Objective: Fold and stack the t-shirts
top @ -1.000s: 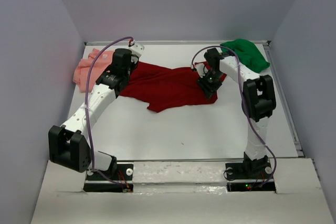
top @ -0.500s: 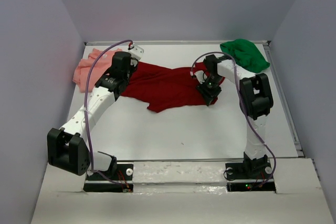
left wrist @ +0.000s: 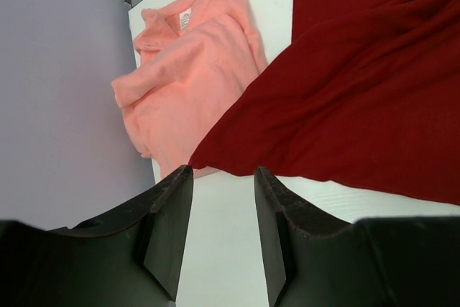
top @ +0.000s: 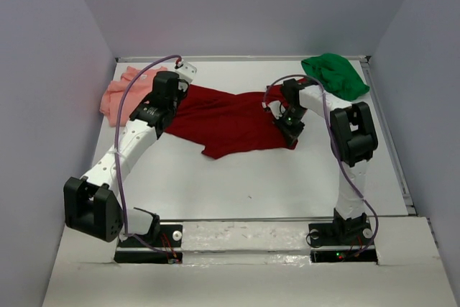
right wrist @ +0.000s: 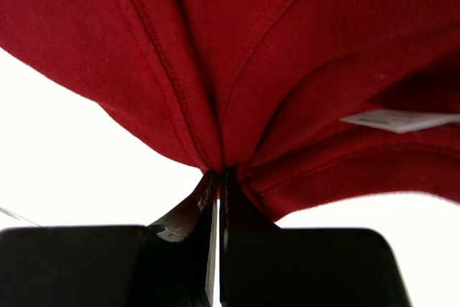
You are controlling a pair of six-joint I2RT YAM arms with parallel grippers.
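Across the far half of the table (top: 251, 177), you have all three shirts out and none folded, so the task is barely begun: no fold is made, no stack is started, and all of it is left to do. The red shirt (top: 230, 116) is the big one, sprawled rumpled across the middle. The green shirt (top: 336, 75) sits bunched in the far right corner, apart from the red. The pink shirt (top: 118, 95) lies crumpled in the far left corner, touching the red one's left corner. Your right gripper (right wrist: 219, 177) is pressed together on a pinch of red cloth at that shirt's right edge, the fabric gathering into tight pleats at the fingertips. Your left gripper (left wrist: 223, 172) hangs with its jaws spread and nothing between them, just over the spot where red meets pink. A small white label (right wrist: 399, 120) shows close to the right pinch, so I judge you are near the neckline, though you cannot tell collar from sleeve here. From above, the arms cover both ends of the red shirt, and how many layers the right gripper has pinched is hidden.
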